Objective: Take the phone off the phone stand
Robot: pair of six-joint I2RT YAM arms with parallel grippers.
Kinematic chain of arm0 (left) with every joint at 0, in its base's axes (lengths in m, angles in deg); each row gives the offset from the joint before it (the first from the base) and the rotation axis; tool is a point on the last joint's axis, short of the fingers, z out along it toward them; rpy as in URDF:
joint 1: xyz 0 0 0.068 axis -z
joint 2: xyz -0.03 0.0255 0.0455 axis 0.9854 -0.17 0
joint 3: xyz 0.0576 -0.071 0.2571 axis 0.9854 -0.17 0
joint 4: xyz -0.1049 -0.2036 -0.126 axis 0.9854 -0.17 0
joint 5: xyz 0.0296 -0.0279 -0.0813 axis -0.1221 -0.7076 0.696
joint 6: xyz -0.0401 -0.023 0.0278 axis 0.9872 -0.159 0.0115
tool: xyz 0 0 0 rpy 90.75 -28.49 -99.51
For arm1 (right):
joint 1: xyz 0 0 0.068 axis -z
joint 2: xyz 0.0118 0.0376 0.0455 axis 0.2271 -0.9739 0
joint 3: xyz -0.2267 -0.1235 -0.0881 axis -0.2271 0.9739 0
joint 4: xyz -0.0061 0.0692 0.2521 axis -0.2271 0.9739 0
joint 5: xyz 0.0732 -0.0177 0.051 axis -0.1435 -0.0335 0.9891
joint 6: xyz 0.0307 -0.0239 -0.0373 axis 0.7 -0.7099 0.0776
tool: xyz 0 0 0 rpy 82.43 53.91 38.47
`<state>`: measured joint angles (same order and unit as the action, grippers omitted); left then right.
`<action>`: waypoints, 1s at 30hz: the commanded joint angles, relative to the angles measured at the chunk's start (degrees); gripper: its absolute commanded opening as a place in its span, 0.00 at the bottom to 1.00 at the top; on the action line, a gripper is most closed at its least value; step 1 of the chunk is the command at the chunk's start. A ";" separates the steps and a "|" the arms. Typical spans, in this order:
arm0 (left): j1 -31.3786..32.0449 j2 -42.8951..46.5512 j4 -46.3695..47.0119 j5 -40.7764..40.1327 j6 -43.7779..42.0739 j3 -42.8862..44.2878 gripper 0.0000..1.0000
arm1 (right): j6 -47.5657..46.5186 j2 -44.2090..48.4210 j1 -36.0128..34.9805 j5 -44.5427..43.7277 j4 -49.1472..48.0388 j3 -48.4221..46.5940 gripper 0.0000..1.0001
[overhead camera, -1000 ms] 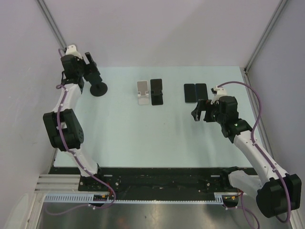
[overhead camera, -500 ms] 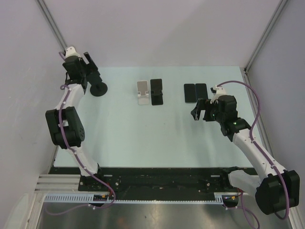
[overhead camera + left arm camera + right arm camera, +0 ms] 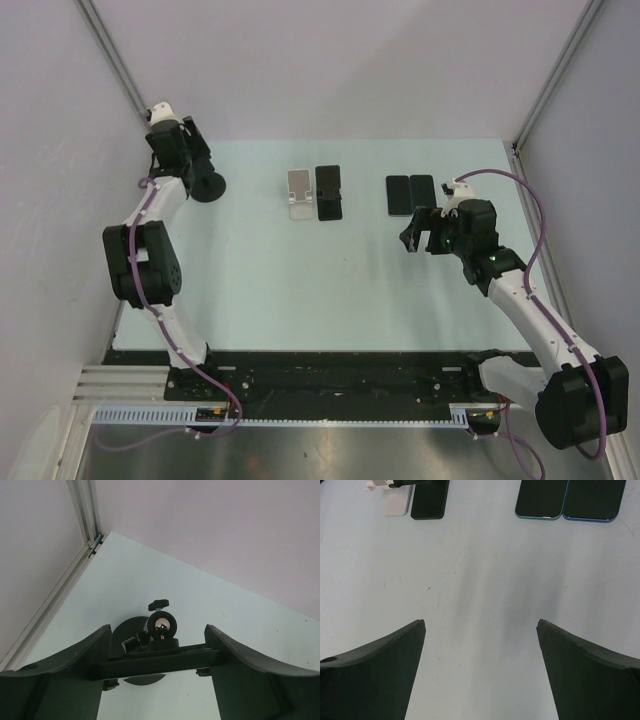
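Note:
In the far left corner stands the phone stand, with a round black base [image 3: 208, 187] and a ball head [image 3: 161, 625]. The phone [image 3: 155, 661] shows edge-on in the left wrist view as a dark bar across the stand's clamp. My left gripper [image 3: 190, 150] [image 3: 157, 645] is over it, and the bar reaches both fingers, so it is shut on the phone. In the top view the gripper hides the phone. My right gripper [image 3: 415, 232] [image 3: 481, 622] hangs open over bare table at the right, holding nothing.
Two dark phones [image 3: 398, 194] [image 3: 422, 193] lie flat at the back right. A silver stand [image 3: 298, 192] and a black stand [image 3: 328, 192] sit at the back centre. Walls and a metal corner rail [image 3: 85, 510] close in right behind the left gripper.
The left gripper has sunk a little over the stand, and its jaws have narrowed onto the phone. The right arm has hardly moved.

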<state>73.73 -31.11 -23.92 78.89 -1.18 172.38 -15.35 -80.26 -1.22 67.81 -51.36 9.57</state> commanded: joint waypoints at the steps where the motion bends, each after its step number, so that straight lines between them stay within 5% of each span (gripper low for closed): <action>1: 0.85 6.68 1.71 2.72 -2.74 -2.19 0.43 | 0.17 1.16 0.20 0.98 -2.77 -2.25 0.99; 11: 5.94 21.71 -1.89 14.48 -2.58 -13.26 0.29 | 0.43 2.22 -2.43 0.90 -3.47 -2.16 0.98; 30: 36.88 46.59 -8.31 21.18 -2.48 -33.13 0.13 | -5.89 1.25 -27.21 -3.94 -11.03 -2.16 0.98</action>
<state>106.19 9.42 -38.12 98.03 -3.09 139.14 -17.27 -78.86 -23.86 65.56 -57.04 9.57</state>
